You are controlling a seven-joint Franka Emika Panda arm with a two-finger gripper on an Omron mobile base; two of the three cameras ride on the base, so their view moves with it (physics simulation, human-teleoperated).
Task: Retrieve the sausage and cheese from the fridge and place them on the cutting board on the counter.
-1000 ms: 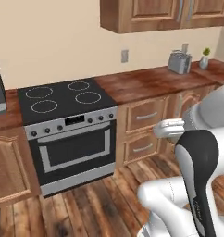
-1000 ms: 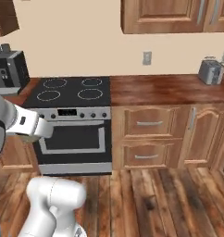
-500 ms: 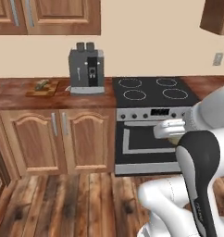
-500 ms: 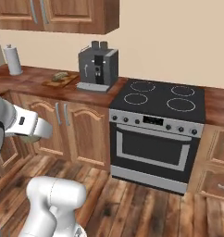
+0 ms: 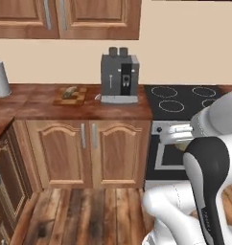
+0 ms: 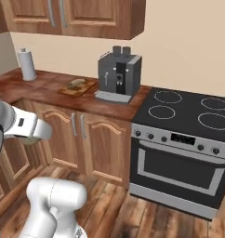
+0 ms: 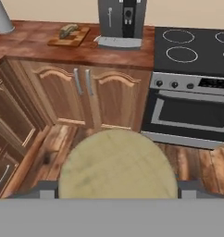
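Jaws clenched on the cheese [image 7: 117, 164]: in my hand view I see the round, dull yellow-tan puck sitting between the two dark finger tips, and the gripper [image 7: 117, 187] holds it above the wood-plank floor [image 7: 53, 143] in front of the cabinets. My landmark is the coffee machine [image 5: 120, 75], a boxy grey and black unit standing on the counter [image 5: 36, 103], which is a dark reddish-brown polished wood top. Just left of the coffee machine lies the cutting board [image 5: 70, 96], a small rectangular wooden slab with light and dark patchwork grain. On the cutting board rests one short, rounded, olive-brown link that I take for the sausage [image 5: 69, 91]; its colour is too blurred for me to confirm. Well left of the coffee machine, near the counter's corner, stands an upright white paper towel roll [image 5: 0, 78]. Directly right of the coffee machine is the stove [image 6: 181, 139], with a flat black cooktop marked by ring outlines, a silver control strip and a dark oven door. Below the coffee machine are lighter brown arched cabinet doors [image 5: 87, 153] with vertical silver handles.
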